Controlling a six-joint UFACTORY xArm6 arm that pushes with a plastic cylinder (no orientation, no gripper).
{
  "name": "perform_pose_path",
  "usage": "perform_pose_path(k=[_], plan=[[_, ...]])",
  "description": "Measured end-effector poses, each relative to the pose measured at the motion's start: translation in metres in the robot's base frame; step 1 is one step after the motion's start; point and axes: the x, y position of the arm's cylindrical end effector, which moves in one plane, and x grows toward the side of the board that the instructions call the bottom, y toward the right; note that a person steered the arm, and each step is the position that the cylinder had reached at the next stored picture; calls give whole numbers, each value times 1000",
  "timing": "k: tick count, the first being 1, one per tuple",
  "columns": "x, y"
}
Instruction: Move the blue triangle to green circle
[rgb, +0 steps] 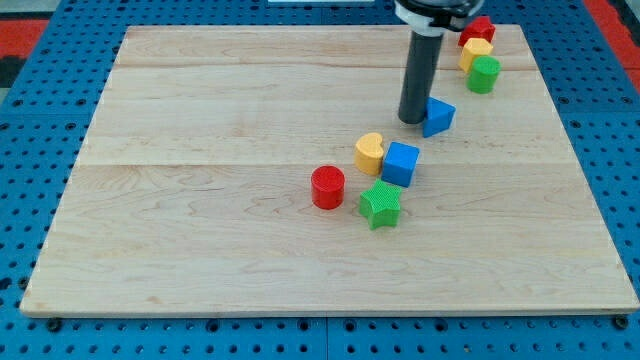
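The blue triangle (439, 116) lies right of centre, toward the view's top. My tip (413, 120) touches its left side. The green circle (484, 74) stands near the top right, up and to the right of the triangle, with a gap between them.
A yellow block (475, 51) and a red block (478, 29) sit just above the green circle. Near the centre lie a yellow heart (369, 153), a blue cube (400, 164), a red cylinder (327, 187) and a green star (380, 204). The wooden board (200, 200) rests on a blue pegboard.
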Motion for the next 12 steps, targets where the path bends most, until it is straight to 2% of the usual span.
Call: perform_pose_path(k=[3, 8, 12], plan=[[48, 44], [21, 54], [1, 127]])
